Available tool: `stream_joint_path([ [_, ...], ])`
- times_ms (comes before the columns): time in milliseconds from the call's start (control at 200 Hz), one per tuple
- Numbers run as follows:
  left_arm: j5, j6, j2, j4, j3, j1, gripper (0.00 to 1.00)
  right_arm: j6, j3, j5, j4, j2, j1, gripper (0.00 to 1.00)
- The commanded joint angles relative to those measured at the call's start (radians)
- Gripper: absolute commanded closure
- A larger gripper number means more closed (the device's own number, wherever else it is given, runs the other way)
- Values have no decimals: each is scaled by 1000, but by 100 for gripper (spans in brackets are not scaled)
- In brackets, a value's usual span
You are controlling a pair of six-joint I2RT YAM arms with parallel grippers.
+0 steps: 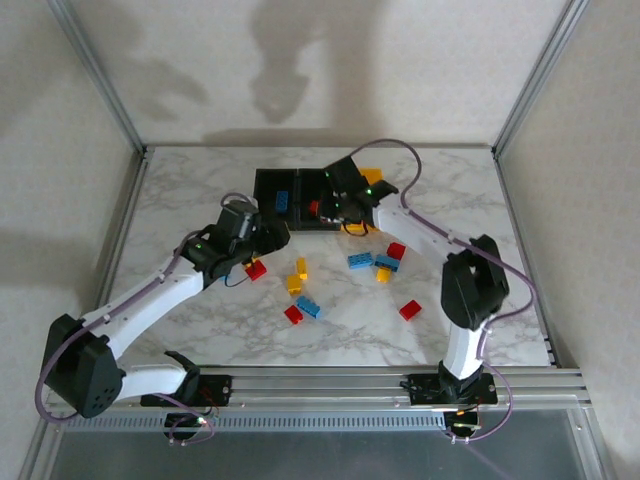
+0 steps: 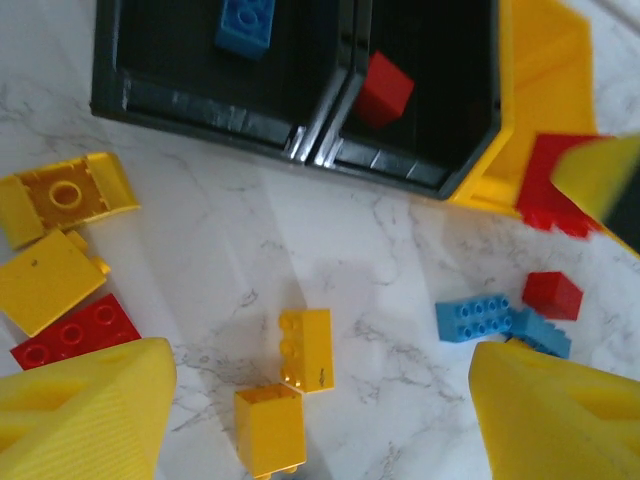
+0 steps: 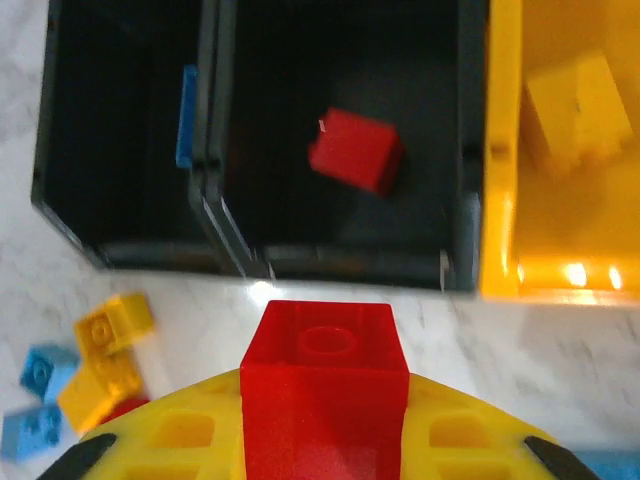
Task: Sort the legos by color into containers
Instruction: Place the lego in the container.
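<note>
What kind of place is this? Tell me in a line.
Probably a robotics lab test cell: a marble-look table fenced by aluminium posts and blank panels, with toy bricks and bins set out.

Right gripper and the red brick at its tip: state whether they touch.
Touching. The right wrist view shows the red brick wedged between the yellow fingers of the right gripper, without gaps.

Left gripper [image 1: 266,238] agape; right gripper [image 1: 331,207] — clamped.

A blue brick [image 1: 283,201] is parked in the left black bin [image 1: 264,180], and loose bricks [image 1: 309,307] in red, blue and yellow are scattered over the marble table [image 1: 200,180].
</note>
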Motion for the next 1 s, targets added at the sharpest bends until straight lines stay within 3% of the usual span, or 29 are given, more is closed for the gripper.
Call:
stream_joint_path([
  [0,21,-21,-27,-12,3,12,24,-36,137,-48,-7,120,-26,81],
  [270,27,-20,-63,-21,-22,20,24,-14,393,-98,-53,363,-61,80],
  [501,26,-19,-74,-19,-34,23,24,3,535,-121,-73,473,-75,78],
  [881,30,-22,-75,-17,-42,24,24,30,594,-147,-55,548,-98,75],
  [996,28,-24,-75,-17,-44,24,24,34,599,-147,-59,557,-99,70],
])
